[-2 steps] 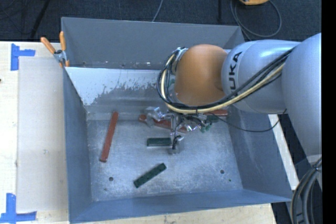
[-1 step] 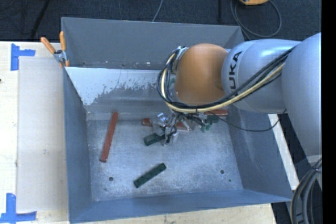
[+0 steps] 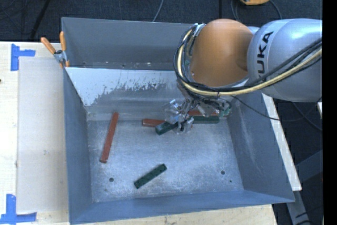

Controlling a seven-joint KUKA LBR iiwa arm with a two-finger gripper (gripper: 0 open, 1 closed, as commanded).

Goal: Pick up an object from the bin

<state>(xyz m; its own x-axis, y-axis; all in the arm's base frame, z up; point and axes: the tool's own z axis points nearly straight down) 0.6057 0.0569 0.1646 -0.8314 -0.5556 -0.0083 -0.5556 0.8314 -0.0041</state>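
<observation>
My gripper is low in the bin, right of the middle and near the back wall, partly under the arm's orange cover. It is down among a small cluster of flat bars. A dark green bar lies just at its lower left, touching or nearly touching it. A short red-brown bar sticks out to the left of that. Another dark green bar and a red-brown piece lie at the gripper's right, partly hidden by it. I cannot make out anything held.
A long red-brown bar lies tilted on the bin floor at the left. A dark green bar lies slanted near the front. The arm comes in over the bin's right wall.
</observation>
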